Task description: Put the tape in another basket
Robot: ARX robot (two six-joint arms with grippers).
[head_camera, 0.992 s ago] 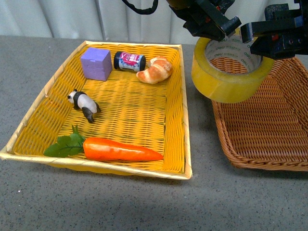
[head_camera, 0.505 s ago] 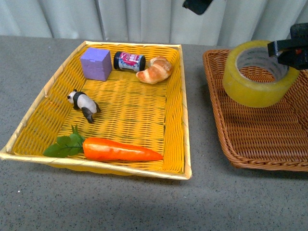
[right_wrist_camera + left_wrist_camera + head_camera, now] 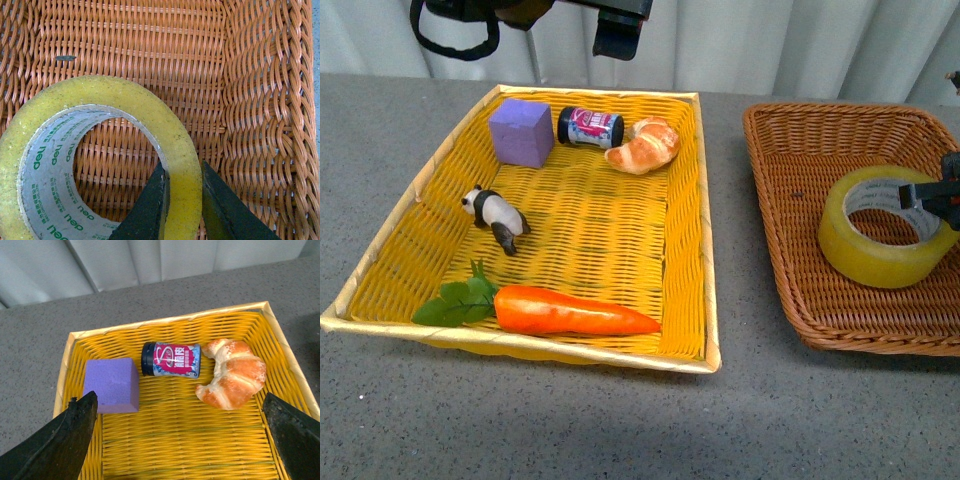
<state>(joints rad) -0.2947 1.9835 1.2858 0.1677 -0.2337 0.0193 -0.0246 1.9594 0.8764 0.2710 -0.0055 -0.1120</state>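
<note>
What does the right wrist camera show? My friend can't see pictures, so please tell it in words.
The right hand pinches the wall of a yellowish packing tape roll between two dark fingers, one inside the ring, one outside. The roll's white core has green print, and the brown wicker basket lies beneath it.

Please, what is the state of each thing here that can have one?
tape, inside the basket, slightly tilted, gripped at its wall
right gripper, shut on the tape, one finger inside the ring, one outside
left gripper, open, empty, over the yellow basket
jar, lying on its side, cap on
panda, standing on its feet
</note>
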